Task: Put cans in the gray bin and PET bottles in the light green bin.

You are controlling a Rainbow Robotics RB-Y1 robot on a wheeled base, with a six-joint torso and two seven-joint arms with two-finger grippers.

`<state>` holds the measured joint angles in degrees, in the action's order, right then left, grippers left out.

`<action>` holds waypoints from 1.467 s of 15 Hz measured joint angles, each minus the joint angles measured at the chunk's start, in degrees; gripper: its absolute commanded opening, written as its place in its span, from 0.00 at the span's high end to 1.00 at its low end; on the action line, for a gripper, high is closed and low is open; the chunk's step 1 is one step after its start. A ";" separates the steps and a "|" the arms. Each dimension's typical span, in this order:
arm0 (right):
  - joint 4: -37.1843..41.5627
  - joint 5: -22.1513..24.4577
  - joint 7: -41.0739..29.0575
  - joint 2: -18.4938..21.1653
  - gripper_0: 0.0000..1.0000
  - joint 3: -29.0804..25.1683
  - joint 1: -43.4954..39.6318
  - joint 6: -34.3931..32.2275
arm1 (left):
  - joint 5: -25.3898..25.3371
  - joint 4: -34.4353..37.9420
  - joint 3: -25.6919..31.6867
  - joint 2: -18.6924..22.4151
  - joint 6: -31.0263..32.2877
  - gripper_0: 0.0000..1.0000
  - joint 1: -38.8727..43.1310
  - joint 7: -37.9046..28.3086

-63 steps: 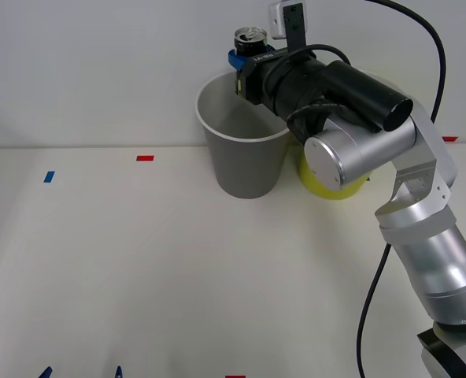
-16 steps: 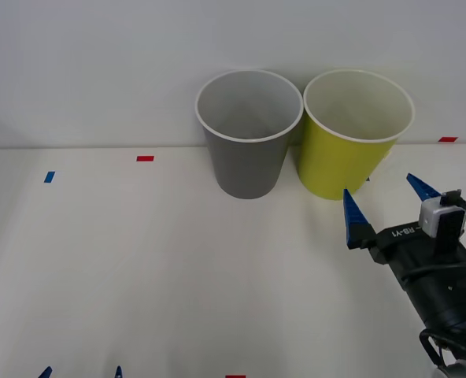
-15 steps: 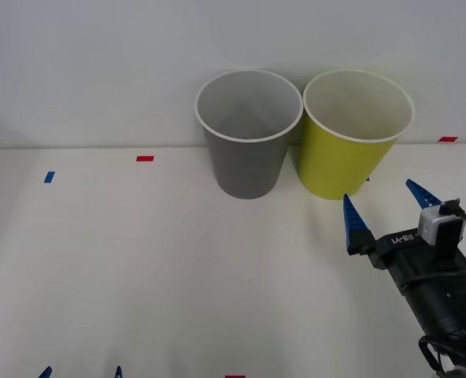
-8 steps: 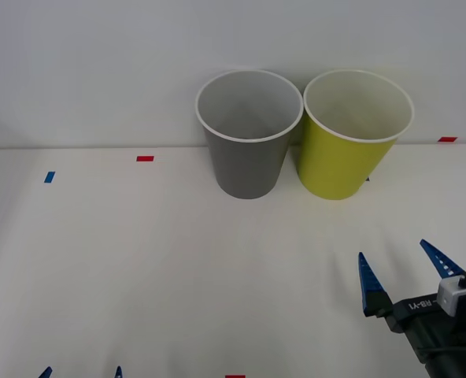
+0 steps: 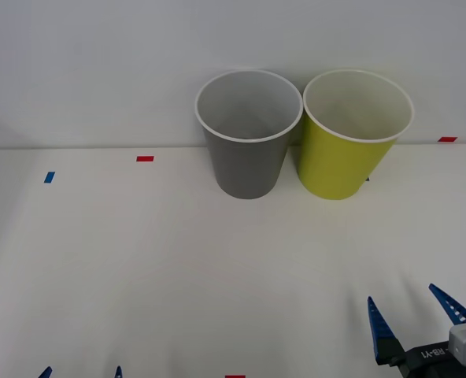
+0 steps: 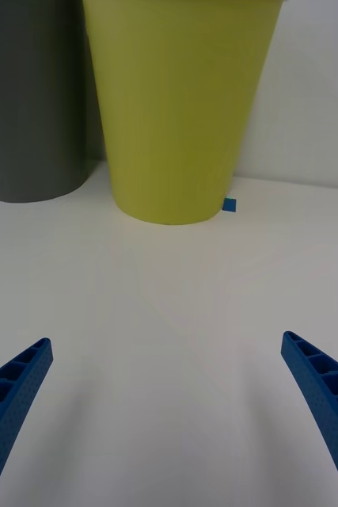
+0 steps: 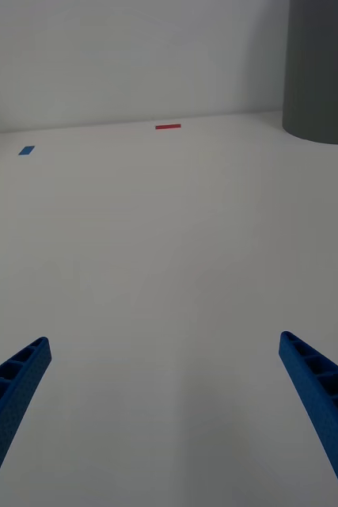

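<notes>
At table's near right edge, right gripper [image 5: 414, 311] spread wide, well short of light green bin [image 5: 351, 153].

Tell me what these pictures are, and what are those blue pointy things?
They come from a robot with two arms at a white table. One camera sits high up and looks down at the table. The other two ride on the robot's wrists. The blue pointy things are fingers; two make a gripper, the robot's hand. The right gripper is at the table's near right corner, open and holding nothing. The left gripper is at the near left edge, open and empty too. At the back stand a gray bin and a light green bin, side by side. Small red and blue tape marks dot the table.
</notes>
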<state>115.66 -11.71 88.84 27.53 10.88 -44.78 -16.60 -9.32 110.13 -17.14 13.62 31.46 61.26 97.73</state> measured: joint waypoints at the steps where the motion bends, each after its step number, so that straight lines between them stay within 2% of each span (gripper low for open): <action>1: -0.05 -0.95 0.08 0.70 0.00 0.32 -0.99 -0.51 | 0.00 0.00 0.00 0.00 0.00 0.00 0.00 0.00; 4: -0.38 -2.48 0.63 1.58 0.00 0.71 -3.68 -3.06 | 0.00 0.00 0.00 0.00 0.00 0.00 0.00 0.00; 6: -2.64 -1.88 0.70 1.69 0.00 0.84 -4.95 -7.10 | 0.00 0.00 0.00 0.00 0.00 0.00 0.00 0.00; 9: -3.65 -1.14 -0.13 1.75 0.00 0.95 -7.71 -9.13 | 0.00 0.00 0.00 0.00 0.00 0.00 0.00 0.00; 22: -3.68 -1.20 -1.38 1.57 0.00 0.89 -9.72 -9.78 | 0.00 0.00 0.00 0.00 0.00 0.00 0.00 0.00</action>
<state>111.98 -12.91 87.46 29.10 11.78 -54.51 -26.38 -9.32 110.13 -17.14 13.62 31.46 61.26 97.73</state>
